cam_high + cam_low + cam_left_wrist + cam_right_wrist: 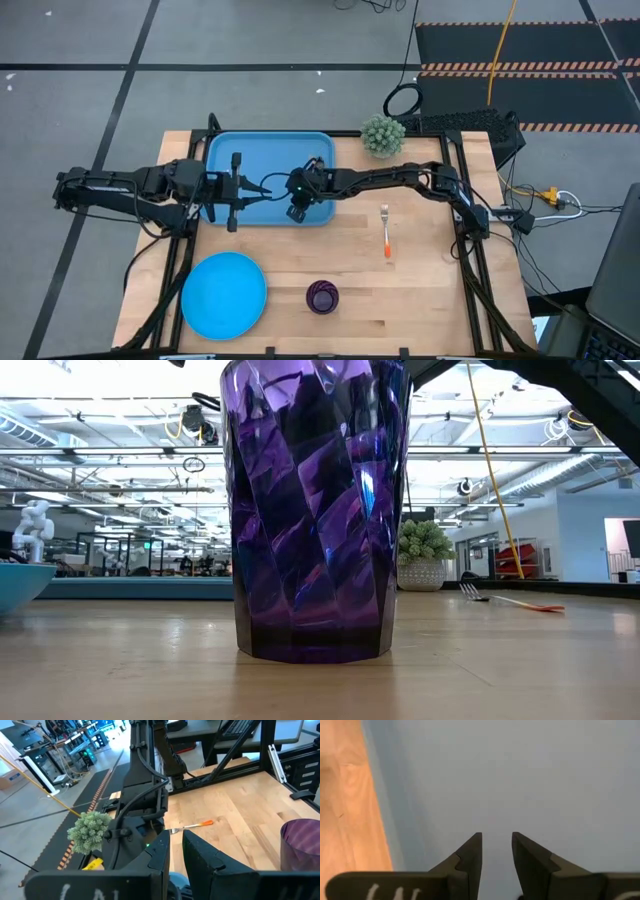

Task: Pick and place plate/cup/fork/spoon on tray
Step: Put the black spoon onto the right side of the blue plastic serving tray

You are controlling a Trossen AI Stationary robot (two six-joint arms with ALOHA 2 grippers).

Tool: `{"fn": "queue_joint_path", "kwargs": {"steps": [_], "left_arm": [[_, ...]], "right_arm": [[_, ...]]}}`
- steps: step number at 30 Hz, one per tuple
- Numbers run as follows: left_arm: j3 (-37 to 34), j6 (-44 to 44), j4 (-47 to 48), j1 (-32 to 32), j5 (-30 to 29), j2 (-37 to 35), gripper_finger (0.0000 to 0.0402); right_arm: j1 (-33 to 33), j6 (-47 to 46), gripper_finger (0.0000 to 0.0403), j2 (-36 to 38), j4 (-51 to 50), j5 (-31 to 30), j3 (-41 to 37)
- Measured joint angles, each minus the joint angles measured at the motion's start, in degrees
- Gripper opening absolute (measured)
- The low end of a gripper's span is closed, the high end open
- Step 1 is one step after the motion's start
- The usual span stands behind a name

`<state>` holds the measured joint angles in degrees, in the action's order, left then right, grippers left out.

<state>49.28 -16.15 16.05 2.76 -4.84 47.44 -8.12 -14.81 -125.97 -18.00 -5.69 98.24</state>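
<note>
From the high view, the tray [262, 147] lies at the far left-centre of the table [420, 290], and nothing can be seen lying in it apart from the two claws above it. The left claw [237, 190] hangs over the tray's left part, and the right claw [298, 212] hangs over the tray's near right part. The plate [224, 293] rests at the near left of the table, well apart from the tray. The cup [322, 297] stands near the table's near edge, right of the plate. The fork [386, 232] lies right of the tray, orange handle toward the near side. The spoon cannot be made out. A small potted plant [383, 135] sits at the far edge, right of the tray.

In the low view, the cup [315, 510] fills the middle, upright on the table; the fork [510, 600] lies flat behind it to the right, and the plate's rim [20, 582] shows at the left edge.

The left wrist view shows the left claw [176, 852] with a narrow gap between its fingers and nothing between them; the fork [192, 825] and cup [302, 845] lie beyond.

The right wrist view shows the right claw [497, 851] likewise narrowly parted and empty, directly over the tray's blue floor [520, 775].

Judging from this, plate, cup and fork are not yet placed; whether the spoon is done cannot be told.
</note>
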Motion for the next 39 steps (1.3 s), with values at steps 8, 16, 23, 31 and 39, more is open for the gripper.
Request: {"fn": "queue_joint_path", "kwargs": {"steps": [8, 16, 23, 31, 39], "left_arm": [[0.00, -0.19, 2.49, 0.00, -0.02, 0.02, 0.0056], [0.00, -0.31, 2.33, 0.00, -0.07, 0.02, 0.0056], [0.00, -0.69, 2.26, -0.07, -0.07, 0.02, 0.0056], [0.00, -0.67, 2.21, -0.07, -0.07, 0.02, 0.0056], [0.00, -0.60, 2.19, -0.07, -0.07, 0.02, 0.0056]], "right_arm": [[-0.01, 2.46, 0.0100, 0.00, -0.38, 0.00, 0.00], [-0.07, 3.38, 0.0100, 0.00, -0.17, -1.92, -3.80], [-0.11, 3.56, 0.0100, -0.02, 0.84, -1.95, -6.94], [-0.11, 3.54, 0.0100, -0.02, 0.56, -1.97, -7.17], [-0.12, 2.92, 0.0100, -0.02, -0.56, -1.99, -7.15]]}}
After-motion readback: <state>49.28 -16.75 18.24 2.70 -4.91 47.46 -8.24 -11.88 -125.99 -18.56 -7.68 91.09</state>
